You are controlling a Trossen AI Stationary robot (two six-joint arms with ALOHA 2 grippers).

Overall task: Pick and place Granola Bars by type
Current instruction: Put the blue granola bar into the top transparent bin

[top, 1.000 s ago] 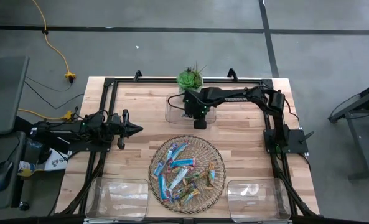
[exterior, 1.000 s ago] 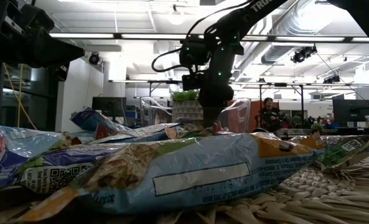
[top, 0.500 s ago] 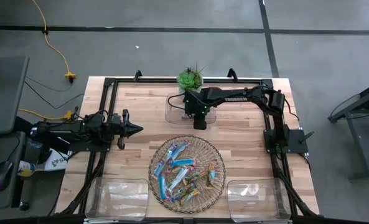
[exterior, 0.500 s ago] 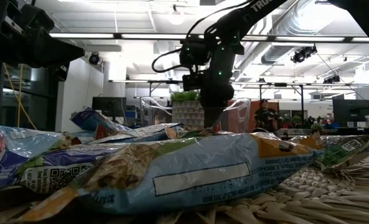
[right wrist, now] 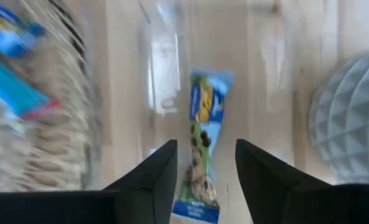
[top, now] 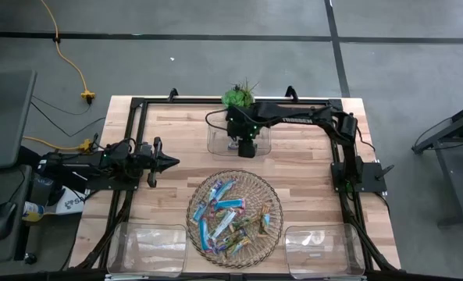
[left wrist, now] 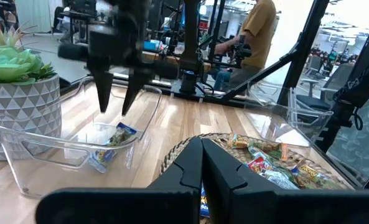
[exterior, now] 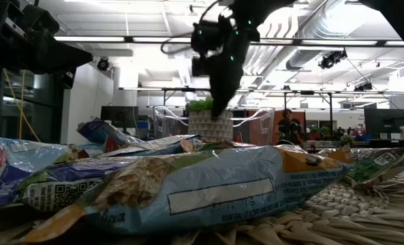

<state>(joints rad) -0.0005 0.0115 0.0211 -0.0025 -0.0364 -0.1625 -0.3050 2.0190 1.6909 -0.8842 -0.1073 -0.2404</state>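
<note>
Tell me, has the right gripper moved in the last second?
Yes. The right gripper has pulled back toward the potted plant and risen above the clear bin, fingers open, bar left inside.

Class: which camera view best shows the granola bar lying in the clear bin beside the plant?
The right wrist view: the granola bar fills the frame between the open right gripper fingers. The left wrist view shows it small inside the clear bin. The high and low views hide it.

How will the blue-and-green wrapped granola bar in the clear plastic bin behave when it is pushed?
The blue-and-green wrapped granola bar lies flat, so it probably slides rather than rolls. Its thin wrapper looks light and glossy, likely slippery on the clear plastic bin. The crimped ends may bend.
</note>
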